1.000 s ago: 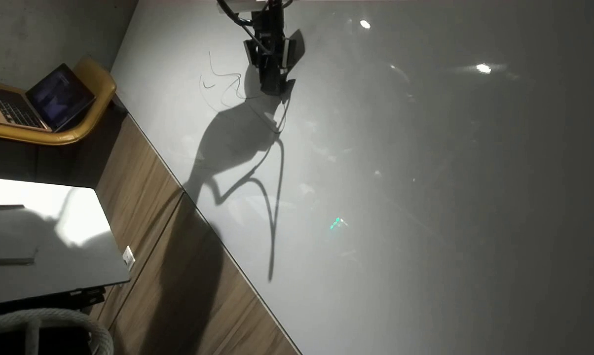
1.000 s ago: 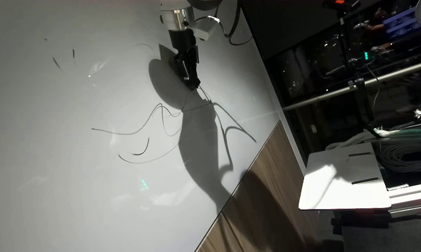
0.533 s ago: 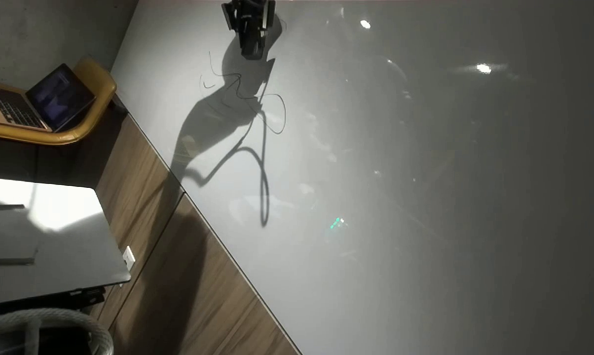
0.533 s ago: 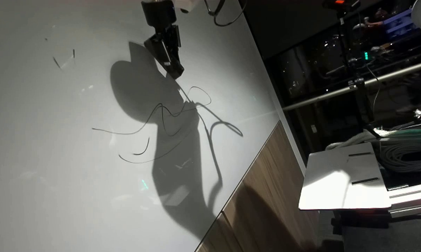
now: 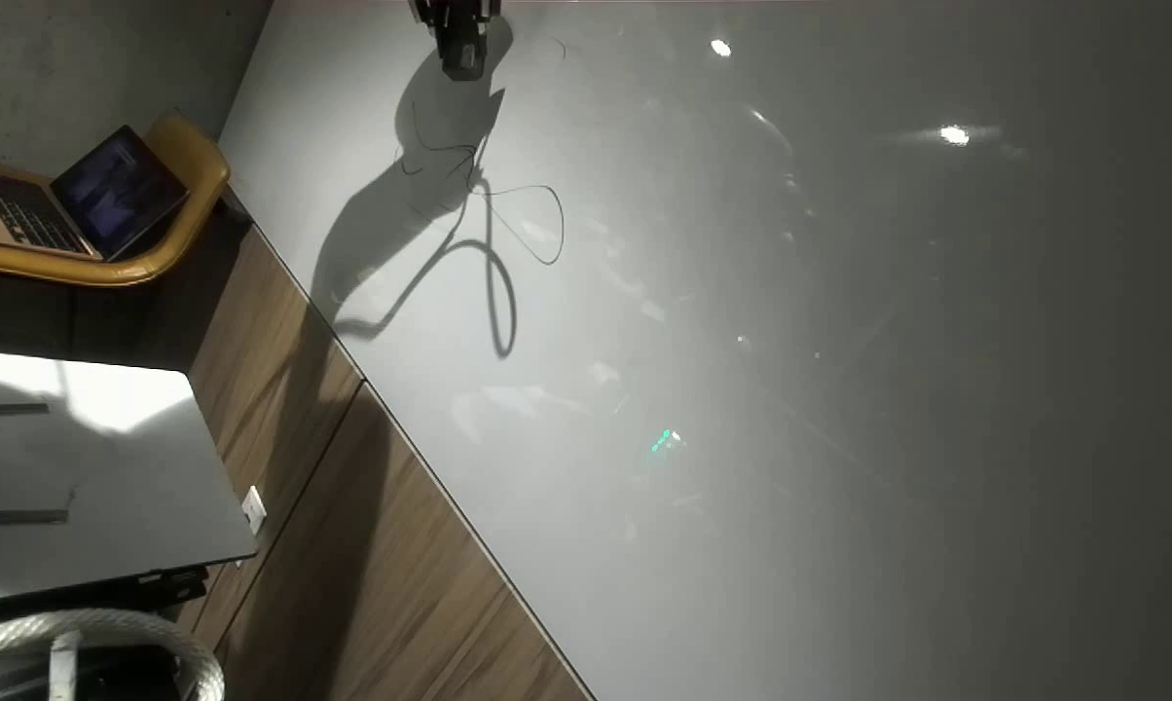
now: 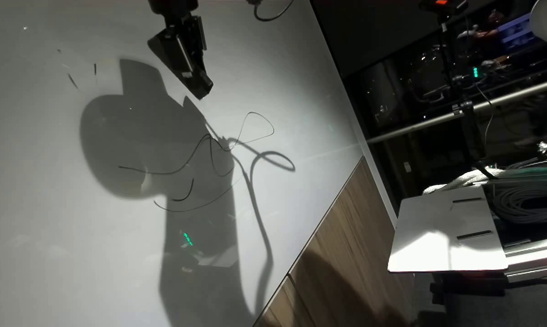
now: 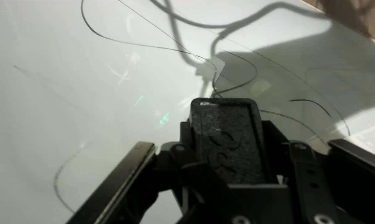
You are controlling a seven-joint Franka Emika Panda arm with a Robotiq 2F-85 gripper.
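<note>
Since a second ago, my gripper (image 5: 460, 37) has drawn up toward the top edge of the frame in an exterior view, taking the dark block (image 5: 464, 64) along, and the shadow (image 5: 377, 219) has slid with them over the glossy white surface (image 5: 839, 506). From that camera I see just the end of the arm, the block at its tip. Wood panelling (image 5: 450, 545) borders the white along a straight seam. Off to the side, a yellow chair (image 5: 203, 175) bears an unfolded laptop (image 5: 119, 193), and near it are a grey board (image 5: 148, 526) and a loop of thick pale rope (image 5: 99, 623).

In an exterior view I get the block side-on, tilted and hanging off the white surface. Thin dark lines (image 6: 206, 136) wander below it, partly inside the shadow, along with a short arc (image 6: 189, 190) and, well apart, two short strokes (image 6: 95, 69). Beyond the panelling I make out a pale plate (image 6: 437, 227) with two dark slots, coiled cable (image 6: 528, 217) just beside it, and a metal rail (image 6: 509, 97) in the dim background.

Wrist view: my fingers (image 7: 273, 137) are pinching the block from both sides, and curved marks show on its dark face. Several lines run past or behind its far end, and green glints (image 7: 164, 119) shine on the white close by.
</note>
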